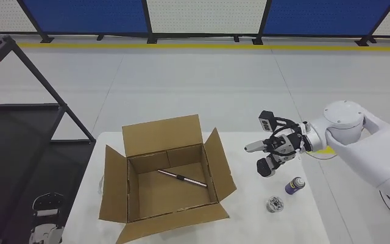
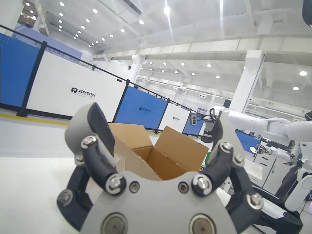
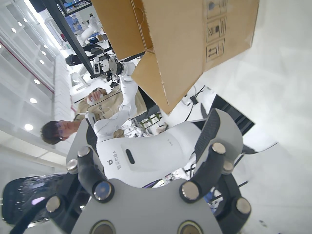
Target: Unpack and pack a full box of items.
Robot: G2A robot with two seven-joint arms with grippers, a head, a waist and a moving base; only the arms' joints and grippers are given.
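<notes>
Inside the cardboard box (image 1: 161,134), one pen (image 1: 183,178) was left.
Out already: spray can (image 1: 295,185), round part (image 1: 275,204); left gripper (image 2: 158,113), right gripper (image 3: 150,122) gaped empty.

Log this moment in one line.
box open, pen inside | right jaws open beside box, empty | left jaws open, empty | can, round metal part on table

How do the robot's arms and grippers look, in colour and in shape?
The right arm has a smooth white shell with rounded joints, and a black camera box sits at its wrist. The left gripper and the right gripper look alike: a silver-grey metal plate with screws, black links, and two grey fingers lined with black textured pads.
</notes>
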